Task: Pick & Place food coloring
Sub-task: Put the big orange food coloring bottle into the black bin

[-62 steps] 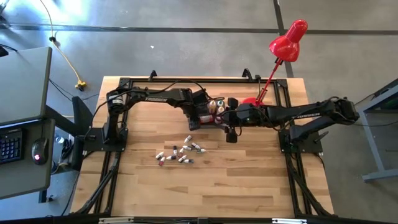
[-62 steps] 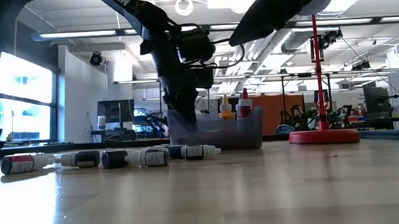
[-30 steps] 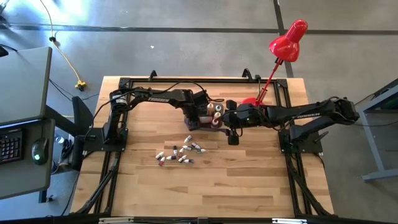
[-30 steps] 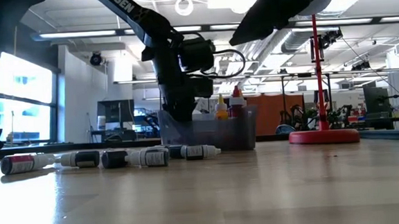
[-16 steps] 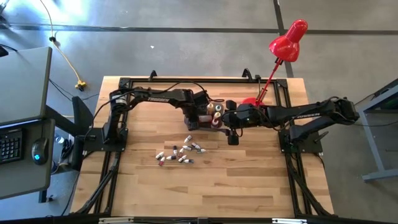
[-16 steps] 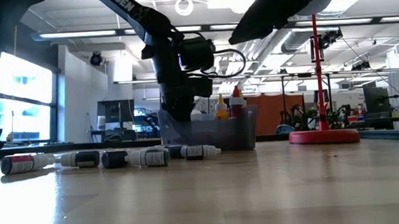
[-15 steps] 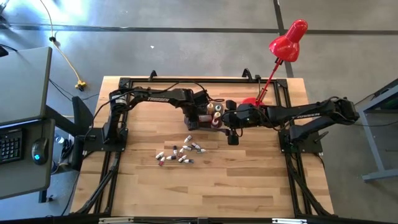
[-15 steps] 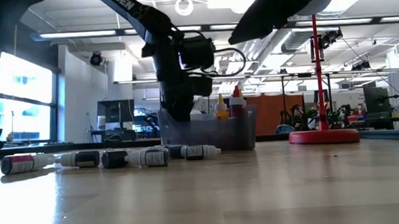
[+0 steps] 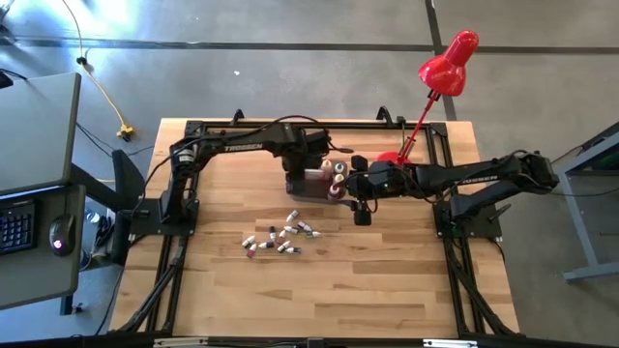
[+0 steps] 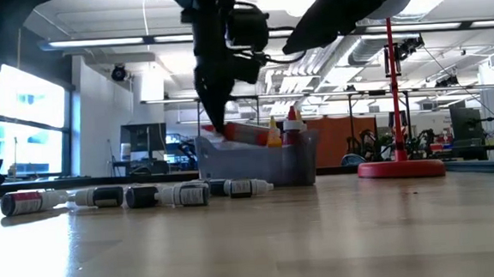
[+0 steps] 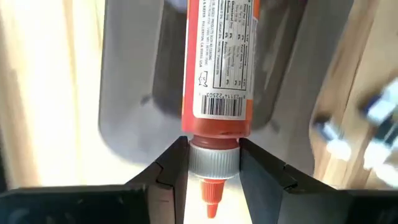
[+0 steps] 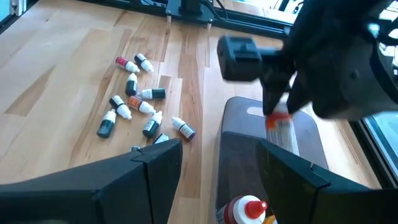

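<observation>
raised since before, left gripper [image 11: 213, 163] clamps red bottle [image 11: 219, 68] over bin [image 9: 311, 184].

— What is standing on the wooden surface [image 9: 368, 280]?
— A red lamp [image 9: 440, 70] is leaning over its far right corner.
— And nearby?
— A grey desk [image 9: 34, 184] is carrying a keyboard [image 9: 16, 222] and mouse [image 9: 60, 234].

The left arm reaches from the worktop's left side across its far part, its left end effector [image 9: 295, 175] pointing down, fingers [image 11: 171, 165] closed on a bottle's neck. The right arm stretches in from the right edge toward the middle, its right end effector [image 9: 360, 215] raised above the worktop, fingers [image 12: 155, 155] spread apart.
</observation>
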`<state>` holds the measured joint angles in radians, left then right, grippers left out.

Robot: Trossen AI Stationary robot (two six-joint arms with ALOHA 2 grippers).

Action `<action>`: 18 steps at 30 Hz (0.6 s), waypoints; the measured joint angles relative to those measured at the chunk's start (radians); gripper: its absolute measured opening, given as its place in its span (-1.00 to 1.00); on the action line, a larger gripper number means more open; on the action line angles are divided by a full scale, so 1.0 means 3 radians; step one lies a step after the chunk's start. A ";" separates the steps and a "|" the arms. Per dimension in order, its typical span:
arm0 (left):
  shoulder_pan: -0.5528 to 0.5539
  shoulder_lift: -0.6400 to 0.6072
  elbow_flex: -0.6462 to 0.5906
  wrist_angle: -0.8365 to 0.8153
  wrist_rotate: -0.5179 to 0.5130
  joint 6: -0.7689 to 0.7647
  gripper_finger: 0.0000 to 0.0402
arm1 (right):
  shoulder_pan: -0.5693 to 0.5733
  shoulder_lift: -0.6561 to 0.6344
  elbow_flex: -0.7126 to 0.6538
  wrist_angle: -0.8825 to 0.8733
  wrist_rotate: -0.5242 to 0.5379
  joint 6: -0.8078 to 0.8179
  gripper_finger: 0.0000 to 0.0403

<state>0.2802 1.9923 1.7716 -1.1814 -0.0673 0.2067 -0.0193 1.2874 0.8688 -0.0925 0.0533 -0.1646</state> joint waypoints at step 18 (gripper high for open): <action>-0.0641 0.0021 0.0208 -0.0363 -0.1410 0.1063 -0.47 | 0.0000 0.0564 0.0000 0.0551 0.0788 0.0023 -0.01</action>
<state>0.0880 1.9986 1.8341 -1.2904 -0.4903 0.5255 -0.0193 1.4565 0.8687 0.0727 0.2898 -0.1577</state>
